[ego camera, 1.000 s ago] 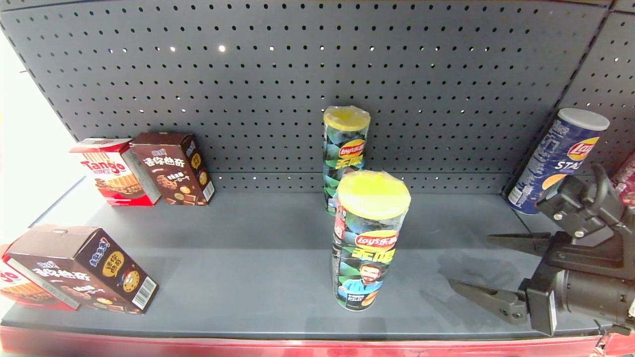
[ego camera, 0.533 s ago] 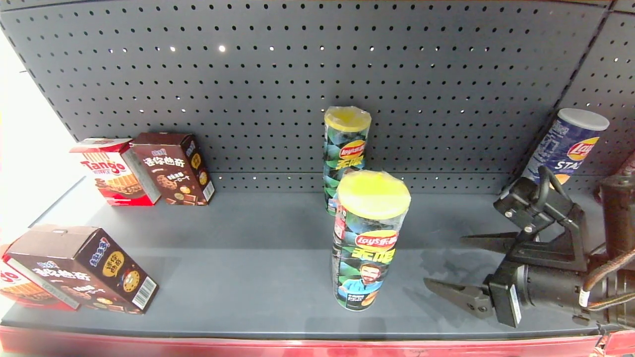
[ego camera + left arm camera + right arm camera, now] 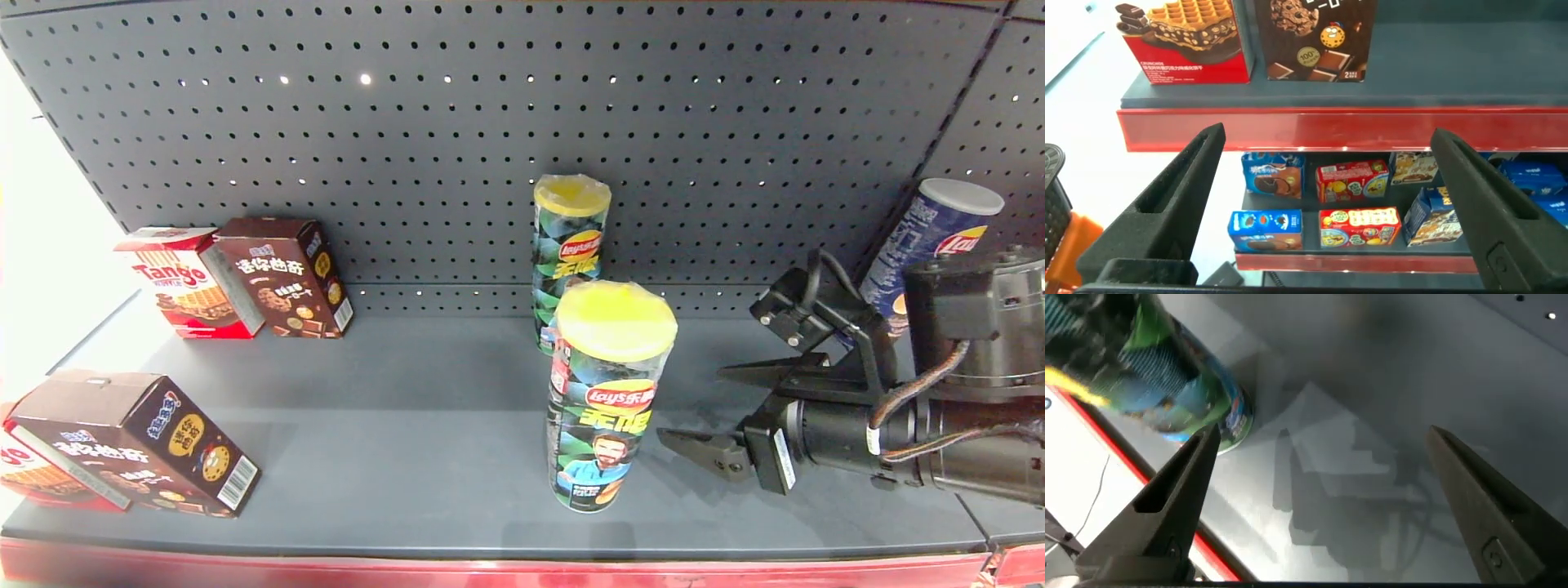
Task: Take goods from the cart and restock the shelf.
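Note:
Two green chip cans with yellow lids stand on the grey shelf (image 3: 392,425), the front can (image 3: 606,400) near the edge and the rear can (image 3: 569,245) by the pegboard. My right gripper (image 3: 692,406) is open, lying low over the shelf just right of the front can, its fingertips a short gap from it. In the right wrist view the front can (image 3: 1167,384) stands beyond one finger of the right gripper (image 3: 1323,433). My left gripper (image 3: 1327,132) is open and holds nothing, below and in front of the red shelf edge (image 3: 1339,126).
A blue chip can (image 3: 931,237) leans at the back right behind my right arm. A red wafer box (image 3: 186,282) and brown cookie box (image 3: 287,276) stand back left; two more boxes (image 3: 135,441) lie front left. Lower shelves hold small snack packs (image 3: 1351,200).
My right gripper has moved left across the shelf toward the front can, staying open. The cans and boxes have not moved.

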Robot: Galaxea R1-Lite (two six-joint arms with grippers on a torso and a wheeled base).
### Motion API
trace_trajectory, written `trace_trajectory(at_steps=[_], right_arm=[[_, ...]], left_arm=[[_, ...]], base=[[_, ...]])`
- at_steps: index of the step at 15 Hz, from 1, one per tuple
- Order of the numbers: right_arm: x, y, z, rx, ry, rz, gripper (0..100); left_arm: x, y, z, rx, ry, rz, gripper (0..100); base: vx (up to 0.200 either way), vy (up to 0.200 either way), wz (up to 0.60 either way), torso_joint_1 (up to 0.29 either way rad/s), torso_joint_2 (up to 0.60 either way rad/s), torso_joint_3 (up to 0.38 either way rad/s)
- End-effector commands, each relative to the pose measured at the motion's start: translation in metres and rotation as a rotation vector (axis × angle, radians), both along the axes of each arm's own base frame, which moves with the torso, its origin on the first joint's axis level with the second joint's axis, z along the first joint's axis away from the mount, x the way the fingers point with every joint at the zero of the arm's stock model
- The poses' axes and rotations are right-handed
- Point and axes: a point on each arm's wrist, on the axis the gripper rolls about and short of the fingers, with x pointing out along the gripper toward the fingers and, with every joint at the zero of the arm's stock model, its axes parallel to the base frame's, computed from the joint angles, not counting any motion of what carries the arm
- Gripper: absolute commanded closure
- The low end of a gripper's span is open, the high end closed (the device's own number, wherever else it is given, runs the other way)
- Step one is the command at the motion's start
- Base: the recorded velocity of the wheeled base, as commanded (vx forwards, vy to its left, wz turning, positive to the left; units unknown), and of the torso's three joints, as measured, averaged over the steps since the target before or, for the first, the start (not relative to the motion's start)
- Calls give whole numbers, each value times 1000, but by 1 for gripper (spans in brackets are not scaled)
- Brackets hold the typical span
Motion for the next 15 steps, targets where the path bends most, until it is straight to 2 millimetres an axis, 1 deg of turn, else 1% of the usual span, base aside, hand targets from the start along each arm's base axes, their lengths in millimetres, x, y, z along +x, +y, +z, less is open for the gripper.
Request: trace_trajectory(at_steps=[1,11,15], right_arm=[[7,6,-4,-11,13,4,0],[10,17,-7,-15,14,32,0],[8,16,-7,-13,11,33,0]], left_arm=[[0,0,0,1,1,0,0],[0,0,0,0,1,0,0],[0,0,0,0,1,0,0]], base=[[0,0,0,0,0,0],[0,0,0,0,0,0],[0,0,0,0,0,0]])
